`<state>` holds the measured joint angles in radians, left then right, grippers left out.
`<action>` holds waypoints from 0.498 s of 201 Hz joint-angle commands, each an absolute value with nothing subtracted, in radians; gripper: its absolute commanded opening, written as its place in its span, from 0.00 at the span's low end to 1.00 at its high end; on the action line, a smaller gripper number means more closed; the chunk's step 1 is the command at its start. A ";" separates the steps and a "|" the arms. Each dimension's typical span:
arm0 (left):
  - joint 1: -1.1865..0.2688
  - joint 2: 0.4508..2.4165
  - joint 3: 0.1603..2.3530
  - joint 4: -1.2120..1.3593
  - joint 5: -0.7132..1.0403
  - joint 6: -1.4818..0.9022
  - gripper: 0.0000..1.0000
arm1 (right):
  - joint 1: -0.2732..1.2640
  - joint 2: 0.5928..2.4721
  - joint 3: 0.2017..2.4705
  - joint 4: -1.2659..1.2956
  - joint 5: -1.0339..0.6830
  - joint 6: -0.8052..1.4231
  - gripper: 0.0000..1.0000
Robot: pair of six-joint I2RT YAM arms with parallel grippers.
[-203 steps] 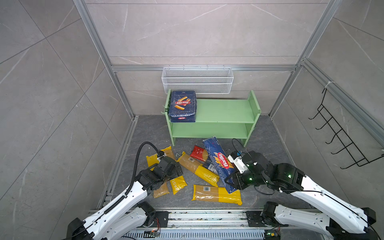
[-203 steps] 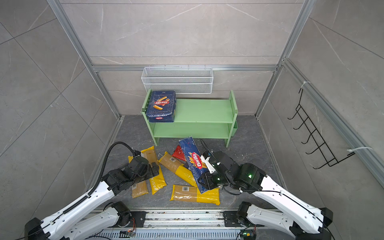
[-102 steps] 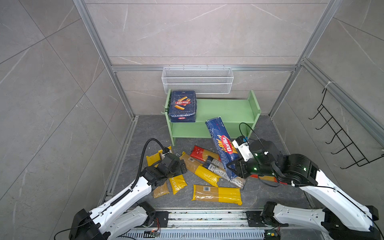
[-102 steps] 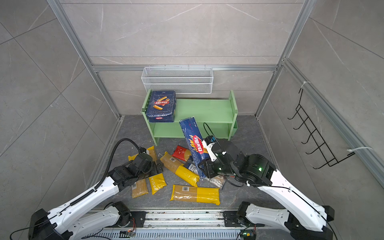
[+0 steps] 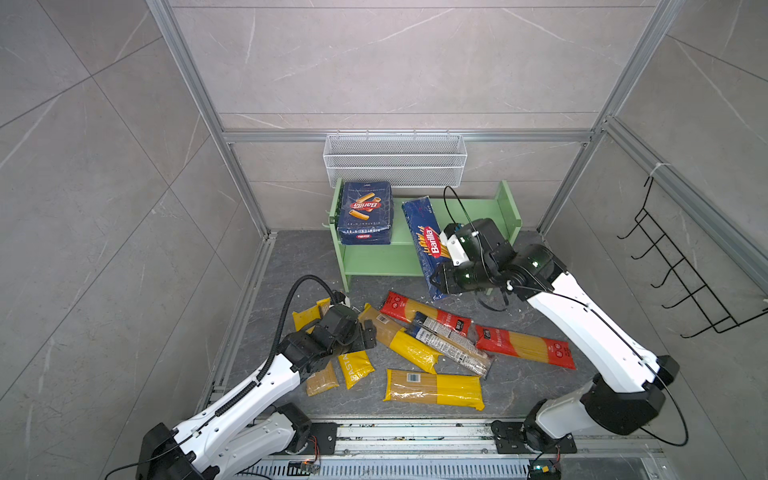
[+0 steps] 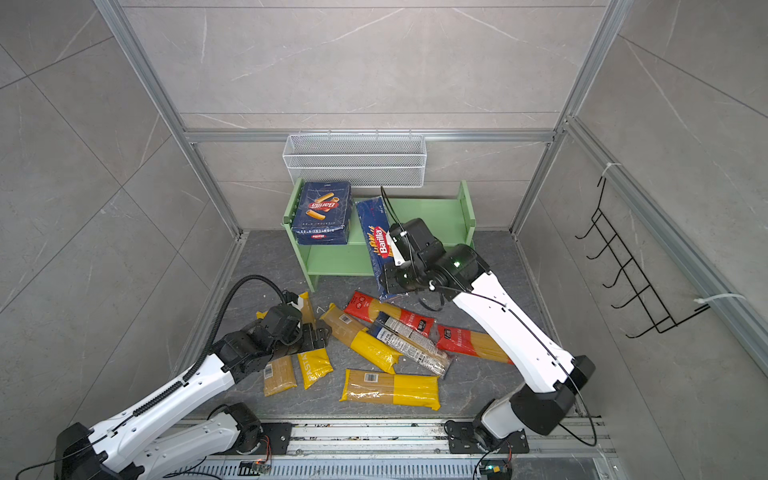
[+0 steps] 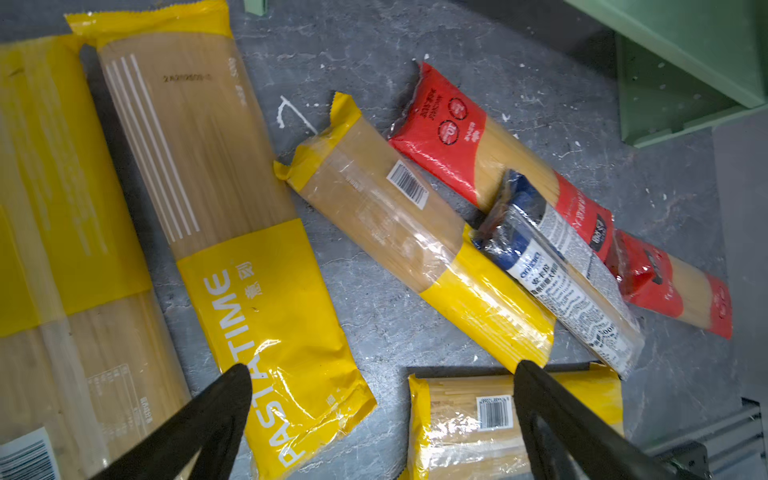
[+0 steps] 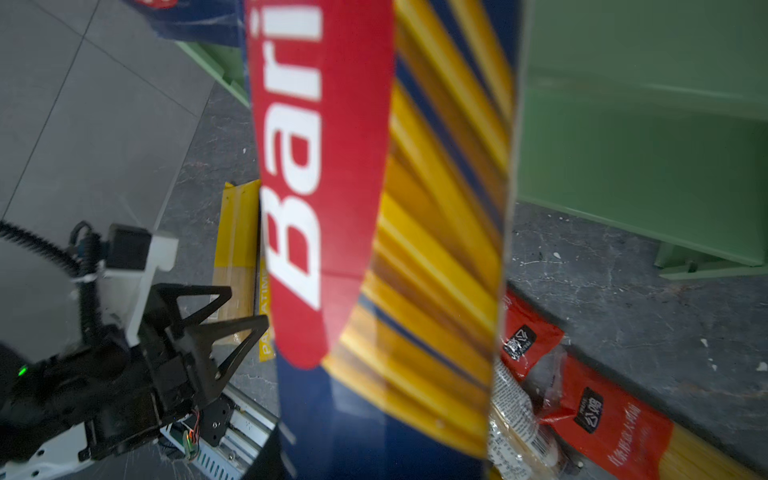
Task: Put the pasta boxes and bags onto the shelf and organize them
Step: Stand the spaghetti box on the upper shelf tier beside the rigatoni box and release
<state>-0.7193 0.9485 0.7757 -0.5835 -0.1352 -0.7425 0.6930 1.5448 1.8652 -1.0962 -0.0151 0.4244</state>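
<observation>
Pasta boxes first. The wide dark blue cardboard Barilla box (image 5: 365,212) lies flat on the top tier of the pale green two-tier shelf (image 5: 486,210), at its left end. The long narrow dark blue cardboard Barilla box (image 5: 426,241) is in the air and tilted, just beside the wide box on its right. Its far end is over the top tier and its near end hangs in front of the shelf, above the dark grey counter (image 5: 299,266). You cannot tell if the far end touches the tier. Your right gripper (image 5: 438,280) has its fingers clamped on the near part of this box.

Your left gripper (image 7: 382,370) hovers low over the counter, its fingers (image 7: 208,415) wide apart with nothing between them.

All bags lie on the counter in front of the shelf:
- the yellow-and-clear plastic bag printed PASTA TIME (image 7: 266,291)
- the second yellow bag (image 7: 62,208), beside it
- the slanted yellow bag (image 7: 415,241)
- the crosswise yellow bag (image 5: 434,388), nearest to the rail
- the clear bag with black-and-white print (image 5: 451,347), which touches the slanted one and the first red-ended bag (image 5: 428,311)
- the second red-ended bag (image 5: 523,345), further right

On the back wall above the shelf hangs the white wire mesh basket (image 5: 395,162). On the right wall is the black wire hook rack (image 5: 681,266).
</observation>
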 commanded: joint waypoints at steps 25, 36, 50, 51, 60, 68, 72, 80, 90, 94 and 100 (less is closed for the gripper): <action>-0.759 0.957 0.950 -0.639 -0.071 -0.618 1.00 | 0.644 1.693 2.153 -1.027 -0.048 0.370 0.31; -0.771 0.968 0.979 -0.650 -0.070 -0.604 1.00 | 0.634 1.742 2.211 -1.039 -0.054 0.373 0.31; -0.786 0.979 1.010 -0.663 -0.066 -0.588 1.00 | 0.622 1.806 2.279 -1.054 -0.061 0.380 0.31; -0.786 0.980 1.013 -0.664 -0.066 -0.587 1.00 | 0.622 1.811 2.284 -1.055 -0.060 0.381 0.31; -0.794 0.983 1.027 -0.670 -0.063 -0.582 1.00 | 0.612 1.848 2.320 -1.063 -0.066 0.388 0.31; -0.799 0.983 1.034 -0.671 -0.060 -0.577 1.00 | 0.606 1.877 2.352 -1.070 -0.072 0.392 0.31; -0.803 0.981 1.038 -0.672 -0.057 -0.575 1.00 | 0.603 1.890 2.368 -1.073 -0.074 0.394 0.31; -0.807 0.975 1.042 -0.672 -0.053 -0.574 1.00 | 0.599 1.912 2.395 -1.080 -0.075 0.397 0.31; -0.812 0.964 1.043 -0.673 -0.048 -0.571 1.00 | 0.593 1.943 2.429 -1.087 -0.083 0.402 0.31; -0.815 0.960 1.044 -0.672 -0.048 -0.571 1.00 | 0.590 1.954 2.445 -1.091 -0.085 0.404 0.31; -0.818 0.951 1.043 -0.672 -0.048 -0.567 1.00 | 0.586 1.970 2.464 -1.097 -0.087 0.407 0.31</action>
